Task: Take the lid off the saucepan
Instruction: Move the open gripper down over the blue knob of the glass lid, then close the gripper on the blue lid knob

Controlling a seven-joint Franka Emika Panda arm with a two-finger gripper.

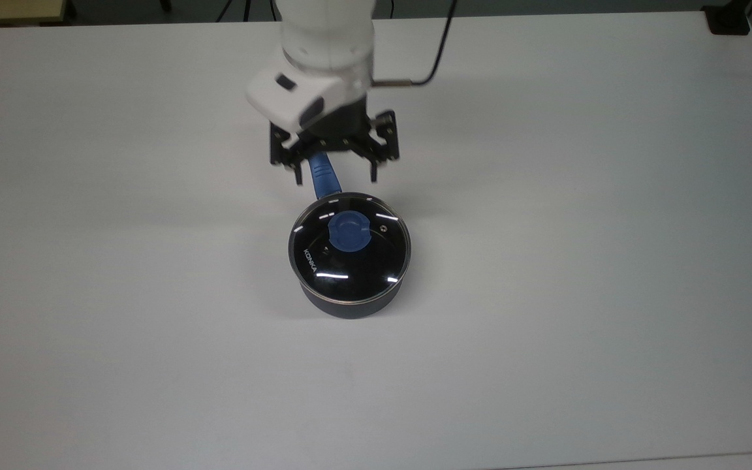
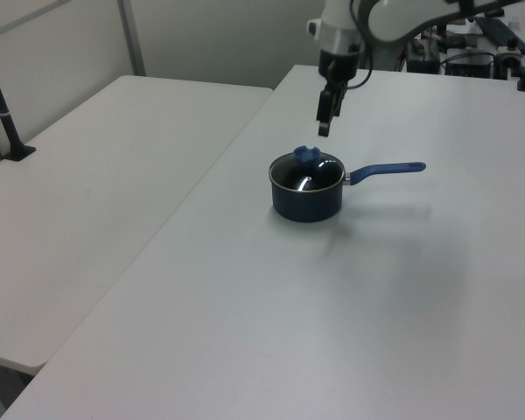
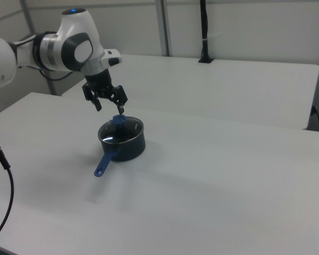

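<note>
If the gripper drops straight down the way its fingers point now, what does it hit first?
Probably the lid near its blue knob. The open gripper hangs just above it in the left view, though depth is uncertain.

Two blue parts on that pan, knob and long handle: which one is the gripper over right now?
In the top view, the open gripper is over the handle near the saucepan; the lid knob lies beyond it.
</note>
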